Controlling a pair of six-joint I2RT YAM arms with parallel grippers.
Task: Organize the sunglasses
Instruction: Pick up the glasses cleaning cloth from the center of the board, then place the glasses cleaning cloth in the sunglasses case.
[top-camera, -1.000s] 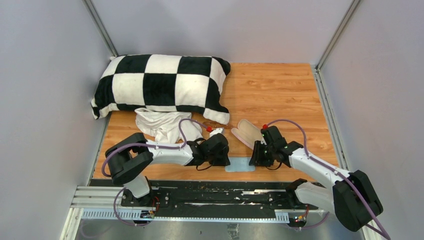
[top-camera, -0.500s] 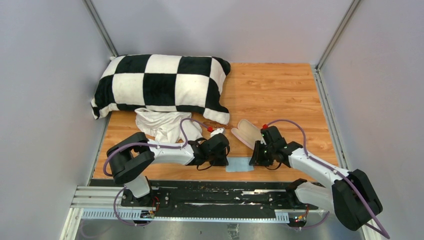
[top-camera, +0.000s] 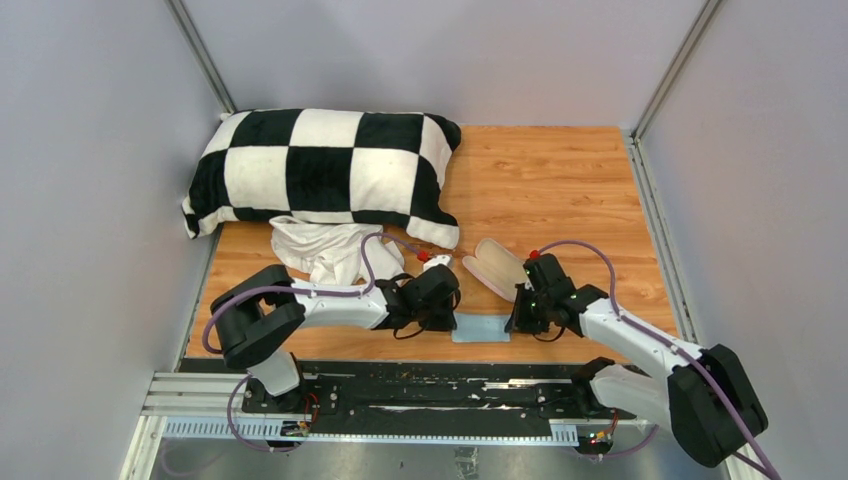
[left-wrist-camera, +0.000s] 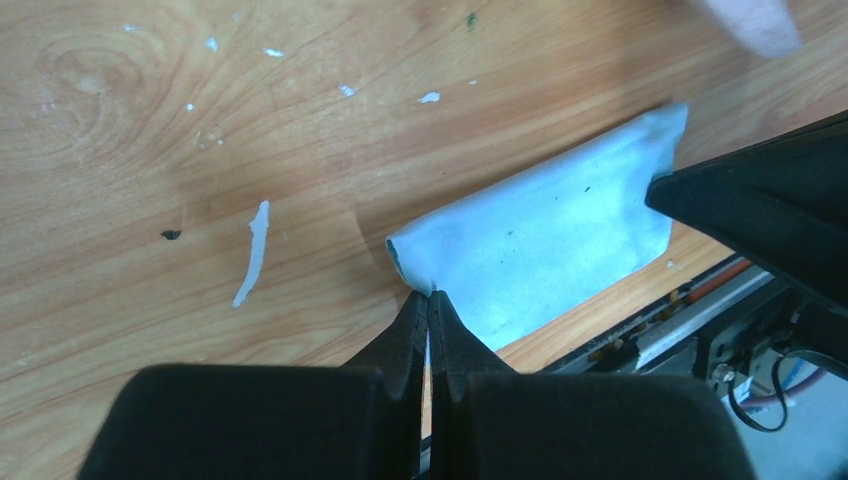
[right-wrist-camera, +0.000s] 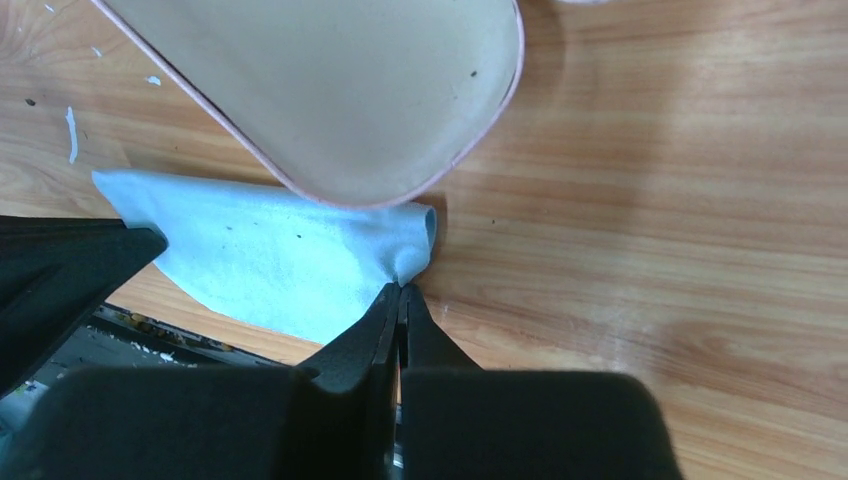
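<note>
A light-blue cloth lies near the table's front edge between my two grippers. My left gripper is shut on its left end, seen in the left wrist view pinching the cloth at a curled edge. My right gripper is shut on its right end, with its tips on the cloth. The open pink case with cream inside lies just behind the cloth, and its rim overlaps the cloth in the right wrist view. I cannot make out the sunglasses in any view.
A black-and-white checked pillow lies at the back left. A crumpled white cloth lies in front of it, behind my left arm. The black rail runs along the near table edge. Grey walls close in three sides.
My right gripper has closed on the cloth's end. The pink case's near end has not moved. My left arm has barely moved.
</note>
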